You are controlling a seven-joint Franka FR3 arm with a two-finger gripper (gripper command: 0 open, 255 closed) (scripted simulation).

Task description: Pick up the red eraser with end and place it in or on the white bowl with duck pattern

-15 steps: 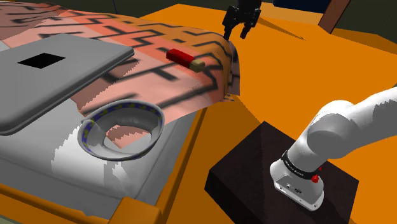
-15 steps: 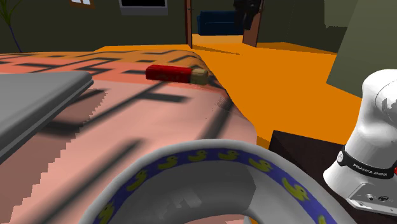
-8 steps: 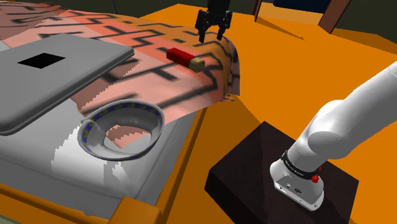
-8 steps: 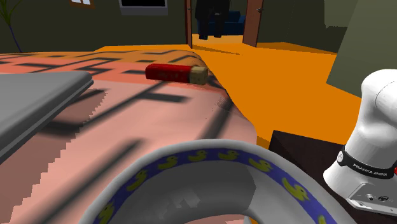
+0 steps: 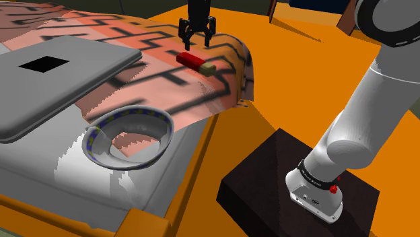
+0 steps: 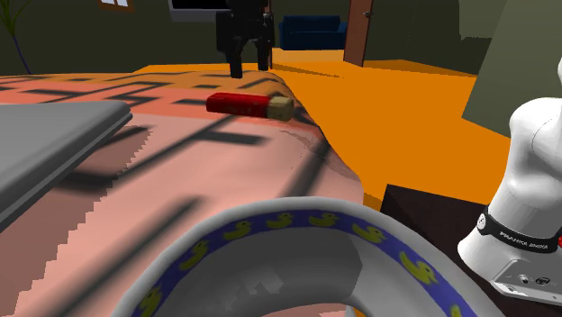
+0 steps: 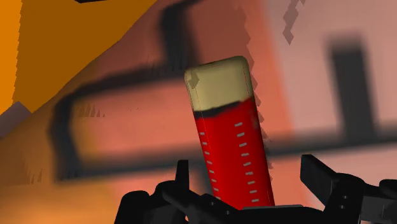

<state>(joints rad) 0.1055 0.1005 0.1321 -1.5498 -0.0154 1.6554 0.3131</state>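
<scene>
The hand [image 5: 196, 44] is pictured open and empty over the red eraser [image 5: 192, 60], not yet grasped; the bowl [image 5: 149, 114] is unfilled.

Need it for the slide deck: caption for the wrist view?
Open gripper hovers over the red eraser, tan end pointing away, on the pink patterned cloth.

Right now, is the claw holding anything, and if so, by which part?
Nothing is held. The claw hangs open above the red eraser, which lies on the patterned cloth, its fingers apart and clear of it.
</scene>
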